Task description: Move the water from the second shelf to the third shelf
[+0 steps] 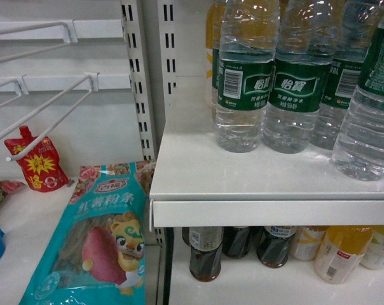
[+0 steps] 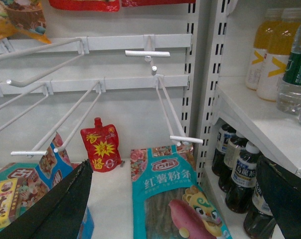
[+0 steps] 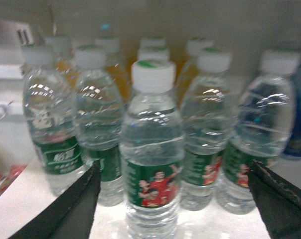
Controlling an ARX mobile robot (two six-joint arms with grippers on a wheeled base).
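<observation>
Right hand open, water ahead of fingers (untouched)

White metal shelf at 3 o'clock, slotted upright at 12, white back panel with peg hooks at 10, even indoor light

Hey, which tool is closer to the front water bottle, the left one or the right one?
Right. The right tool is open with the front water bottle ahead of its fingers. The left tool is open facing the teal snack bag, off beside the shelf.
</observation>
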